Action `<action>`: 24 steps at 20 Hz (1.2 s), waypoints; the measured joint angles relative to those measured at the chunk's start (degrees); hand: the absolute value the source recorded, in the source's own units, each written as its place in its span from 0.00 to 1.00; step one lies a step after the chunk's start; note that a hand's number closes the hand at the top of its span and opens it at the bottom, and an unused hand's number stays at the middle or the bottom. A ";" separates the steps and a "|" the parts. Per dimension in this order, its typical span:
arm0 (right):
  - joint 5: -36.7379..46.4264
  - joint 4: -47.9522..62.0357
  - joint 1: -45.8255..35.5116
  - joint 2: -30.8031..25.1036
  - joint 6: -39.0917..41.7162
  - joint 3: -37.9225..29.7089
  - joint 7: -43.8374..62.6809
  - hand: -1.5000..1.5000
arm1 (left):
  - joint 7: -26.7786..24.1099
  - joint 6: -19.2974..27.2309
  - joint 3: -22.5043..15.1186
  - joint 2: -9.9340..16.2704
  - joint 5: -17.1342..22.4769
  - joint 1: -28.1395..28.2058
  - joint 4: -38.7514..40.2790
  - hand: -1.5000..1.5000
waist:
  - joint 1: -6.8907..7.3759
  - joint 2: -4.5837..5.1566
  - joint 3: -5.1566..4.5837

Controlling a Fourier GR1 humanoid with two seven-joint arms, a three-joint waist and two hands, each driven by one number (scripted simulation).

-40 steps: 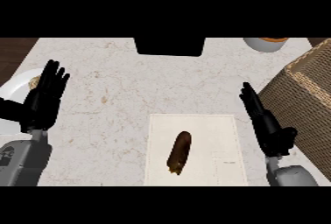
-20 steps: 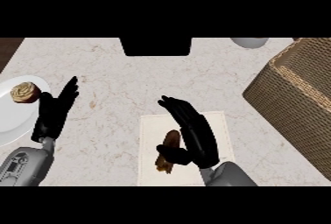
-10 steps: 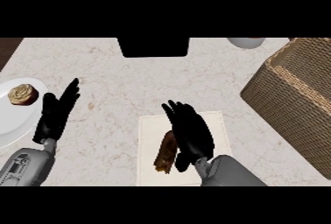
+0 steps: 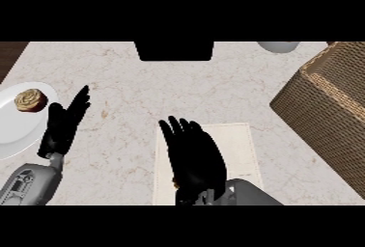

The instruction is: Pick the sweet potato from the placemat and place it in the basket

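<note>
My right hand [image 4: 194, 159] lies flat over the left part of the white placemat [image 4: 235, 144], fingers straight and pointing away from me. It hides almost all of the sweet potato; only a brown sliver [image 4: 175, 183] shows at the hand's lower left edge. I cannot tell whether the hand touches it. The woven basket [image 4: 324, 103] stands at the right edge of the counter, apart from the placemat. My left hand [image 4: 64, 126] rests open at the left, fingers up, holding nothing.
A white plate [image 4: 13, 125] with a brown pastry [image 4: 30, 99] sits at the left edge, close beside my left hand. A black box [image 4: 175, 50] stands at the counter's far edge, and a grey bowl [image 4: 278, 46] at the far right.
My right hand has slid over the sweet potato, which showed beside it before and is now almost fully covered. The left hand has stayed as it was.
</note>
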 measured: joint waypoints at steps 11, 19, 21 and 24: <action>0.85 -4.48 -3.43 0.19 0.79 0.64 5.50 0.00 | 0.70 0.92 -0.43 -1.64 -1.69 0.63 -1.85 0.50 | 0.23 0.36 0.12; 4.31 -2.64 0.45 0.33 1.19 0.83 3.63 0.00 | -0.08 0.42 0.21 -2.33 -2.62 1.04 -1.42 0.50 | 0.39 0.61 0.17; 5.73 -1.40 2.35 0.48 1.09 1.33 2.54 0.00 | 0.68 0.25 0.44 -2.44 -2.78 0.50 -1.53 0.50 | 0.38 0.66 0.18; 7.70 0.14 4.03 0.59 0.55 1.71 1.24 0.00 | 0.54 -0.25 1.04 -2.66 -2.99 0.41 -1.44 0.50 | 0.44 0.73 0.19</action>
